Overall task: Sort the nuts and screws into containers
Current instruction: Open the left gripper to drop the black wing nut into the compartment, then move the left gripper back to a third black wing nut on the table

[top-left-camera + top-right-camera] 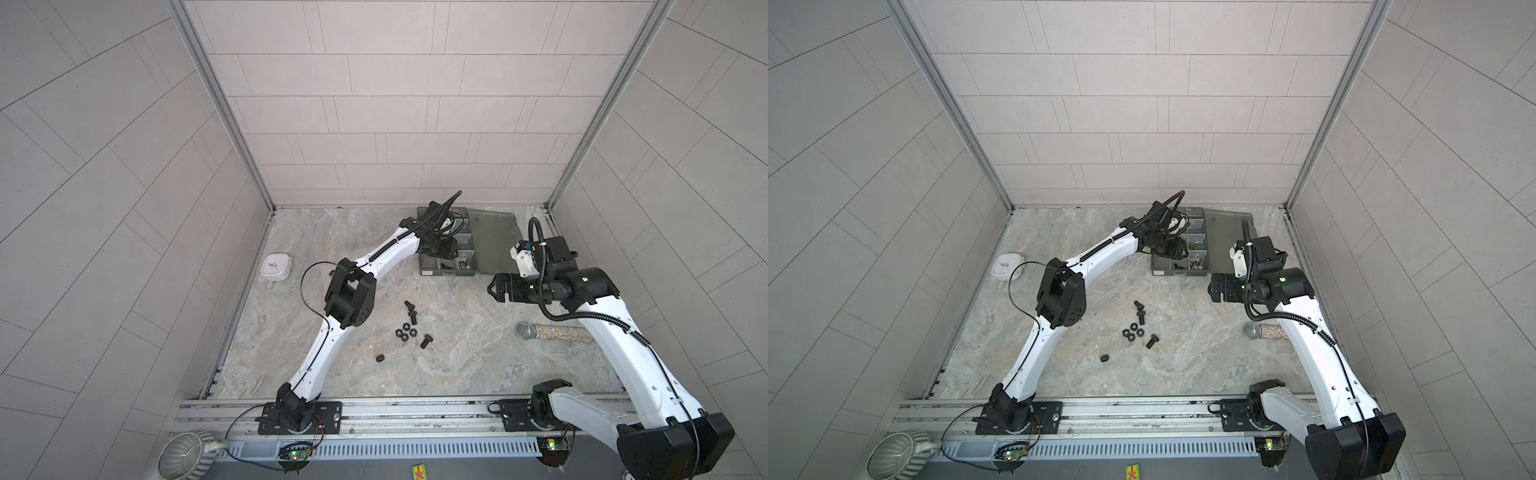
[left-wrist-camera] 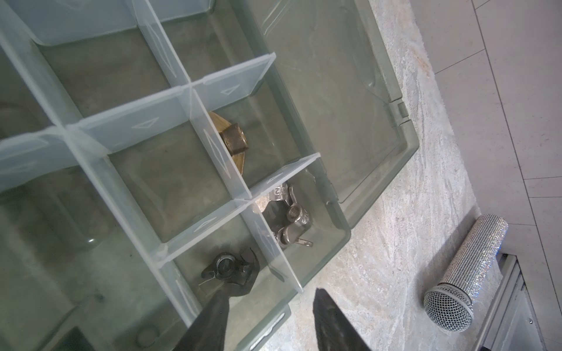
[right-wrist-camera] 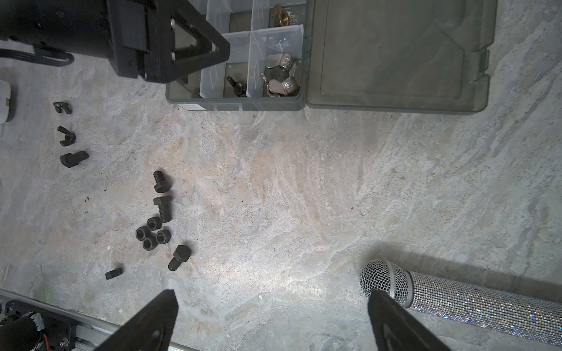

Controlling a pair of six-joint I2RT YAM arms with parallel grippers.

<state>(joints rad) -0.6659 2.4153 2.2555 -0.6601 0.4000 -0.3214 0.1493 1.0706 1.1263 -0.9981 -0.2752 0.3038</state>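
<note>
Left fingers: the left gripper point(image 2: 267, 307) is hanging over the organizer box point(image 3: 273, 104), fingers point(image 2: 213, 319) spread and pinching nothing.
Beneath them: a black wing nut point(image 2: 228, 269) is lying in a front compartment, next to the compartment holding the silver wing nuts point(image 2: 286, 212).
Right fingers: the right gripper point(image 3: 270, 307) is hovering spread wide, empty.
Done: wing nuts and a brass nut point(image 2: 232, 141) are sitting in separate compartments.
Remaining: at least 3 screws point(image 1: 426, 341) and 4 clustered hex nuts point(image 1: 405, 332) are lying loose at 7 o'clock from the box in both top views.
Screw axes: the nearest screw is lying flat, head toward 1 o'clock, shank toward 7. The other 2 are lying roughly along the 11-to-5 line, heads meeting.
</note>
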